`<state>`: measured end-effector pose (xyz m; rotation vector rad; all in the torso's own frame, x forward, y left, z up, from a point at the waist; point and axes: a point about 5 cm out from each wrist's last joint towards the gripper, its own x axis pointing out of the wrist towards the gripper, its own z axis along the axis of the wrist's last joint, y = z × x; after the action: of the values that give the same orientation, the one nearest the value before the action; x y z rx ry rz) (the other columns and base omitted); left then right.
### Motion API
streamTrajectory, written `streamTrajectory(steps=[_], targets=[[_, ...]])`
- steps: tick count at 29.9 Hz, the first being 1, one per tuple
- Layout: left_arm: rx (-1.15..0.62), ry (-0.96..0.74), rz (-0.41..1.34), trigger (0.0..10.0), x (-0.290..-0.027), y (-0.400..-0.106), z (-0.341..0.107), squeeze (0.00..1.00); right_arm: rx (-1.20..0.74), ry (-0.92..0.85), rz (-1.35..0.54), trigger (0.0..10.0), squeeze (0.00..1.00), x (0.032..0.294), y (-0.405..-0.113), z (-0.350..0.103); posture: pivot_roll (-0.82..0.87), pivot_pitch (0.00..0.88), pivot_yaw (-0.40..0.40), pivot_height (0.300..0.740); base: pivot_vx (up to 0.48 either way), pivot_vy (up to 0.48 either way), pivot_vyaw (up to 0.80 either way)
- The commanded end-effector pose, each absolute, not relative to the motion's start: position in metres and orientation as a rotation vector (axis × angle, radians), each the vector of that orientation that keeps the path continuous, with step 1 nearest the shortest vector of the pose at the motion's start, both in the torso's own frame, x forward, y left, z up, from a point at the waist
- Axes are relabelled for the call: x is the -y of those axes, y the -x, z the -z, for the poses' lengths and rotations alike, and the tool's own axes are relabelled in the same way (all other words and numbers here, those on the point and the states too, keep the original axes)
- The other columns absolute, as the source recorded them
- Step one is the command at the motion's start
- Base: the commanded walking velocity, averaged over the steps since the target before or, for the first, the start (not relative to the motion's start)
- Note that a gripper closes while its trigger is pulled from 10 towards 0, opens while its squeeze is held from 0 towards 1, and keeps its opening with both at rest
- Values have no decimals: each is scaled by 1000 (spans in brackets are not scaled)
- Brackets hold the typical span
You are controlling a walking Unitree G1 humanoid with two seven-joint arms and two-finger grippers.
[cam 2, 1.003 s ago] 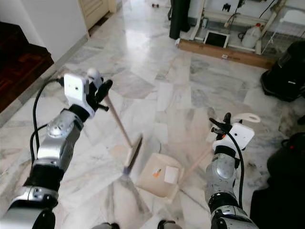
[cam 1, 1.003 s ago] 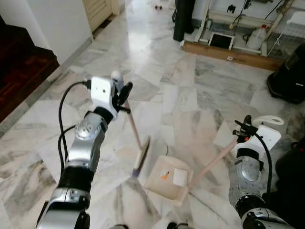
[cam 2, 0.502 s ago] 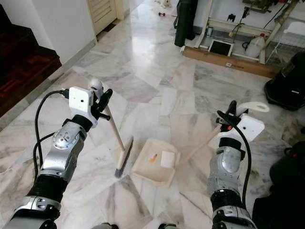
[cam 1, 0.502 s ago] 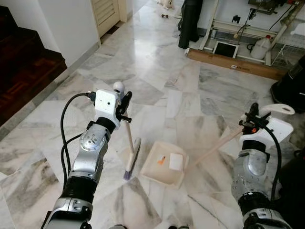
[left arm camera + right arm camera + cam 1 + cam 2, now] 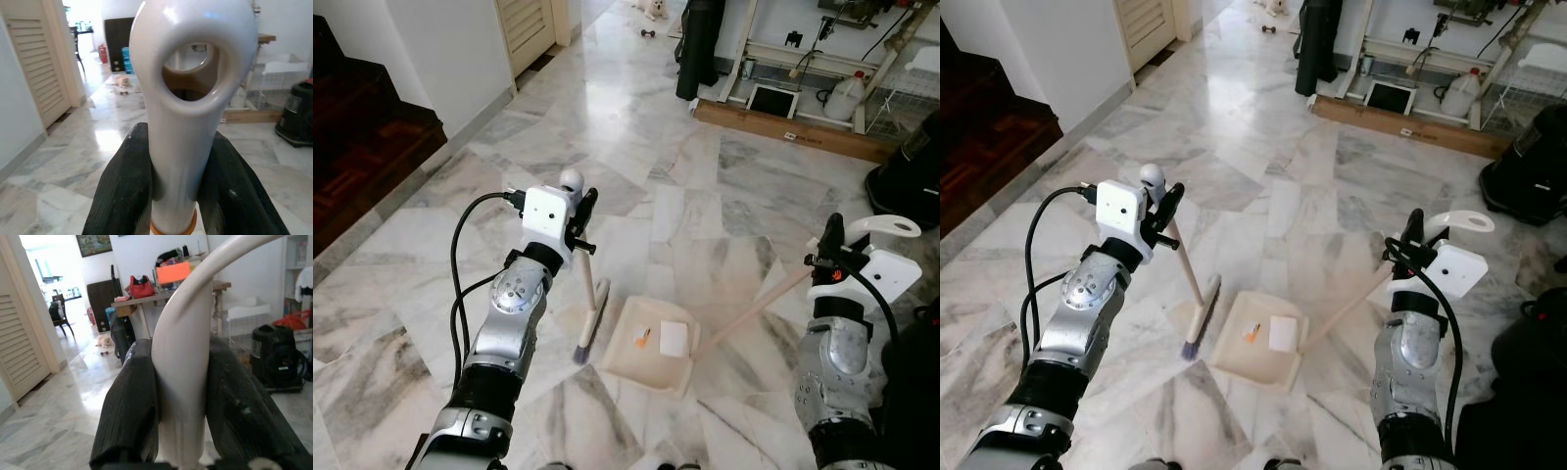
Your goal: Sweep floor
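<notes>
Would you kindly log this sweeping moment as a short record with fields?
left hand: shut on the broom handle, near its white top
broom head: on the marble floor, beside the dustpan
right hand: shut on the dustpan handle
dustpan: flat on the floor
in dustpan: white paper piece, small orange scrap
</notes>
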<state>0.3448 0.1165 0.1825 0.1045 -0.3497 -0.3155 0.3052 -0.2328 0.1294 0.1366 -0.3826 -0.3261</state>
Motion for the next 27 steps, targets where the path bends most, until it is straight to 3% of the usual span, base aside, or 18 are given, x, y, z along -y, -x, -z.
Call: streamTrajectory(steps=[1,11,27], targets=[[420,-121,318,10000,-114,-342,-195,0,461,-143,333,10000,0,233,-304,-147,82,48,-22,740,0,0,769],[414,-159,294,10000,-115,-342,-191,0,449,-146,306,10000,0,224,-302,-148,92,22,-21,740,0,0,776],[416,-169,270,10000,-115,-344,-195,0,450,-146,304,10000,0,223,-303,-153,90,75,-19,740,0,0,788]])
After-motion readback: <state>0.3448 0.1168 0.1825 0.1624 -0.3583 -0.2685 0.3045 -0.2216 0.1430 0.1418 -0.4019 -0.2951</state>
